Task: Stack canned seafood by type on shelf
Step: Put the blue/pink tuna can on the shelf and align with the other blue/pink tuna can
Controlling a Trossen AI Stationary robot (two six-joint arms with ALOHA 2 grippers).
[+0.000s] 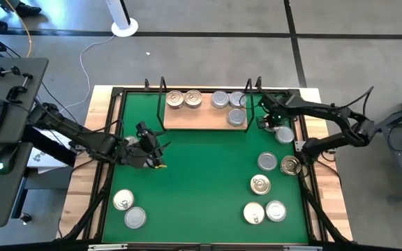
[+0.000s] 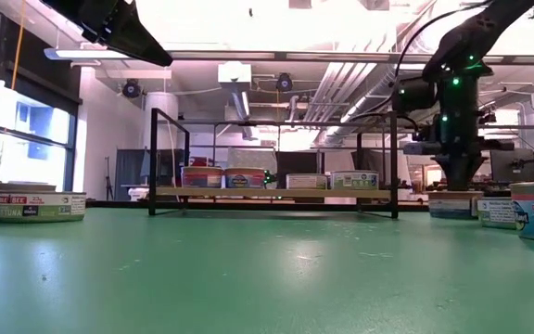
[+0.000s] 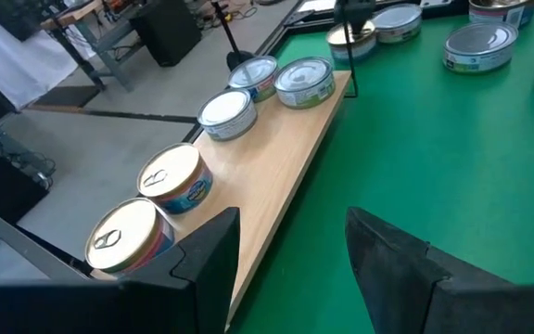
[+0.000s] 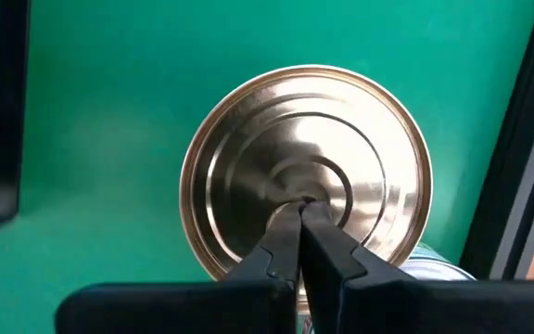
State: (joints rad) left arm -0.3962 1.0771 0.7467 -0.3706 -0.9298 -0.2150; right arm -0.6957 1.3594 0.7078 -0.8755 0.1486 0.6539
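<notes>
Right gripper (image 4: 299, 215) pinched shut over a gold-lidded tin (image 4: 306, 167), wrist view only.

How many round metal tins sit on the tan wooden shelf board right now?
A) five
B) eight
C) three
A: the high view shows two gold-lidded tins at the tan wooden shelf board's left end and three silver-lidded tins at its right end.
</notes>
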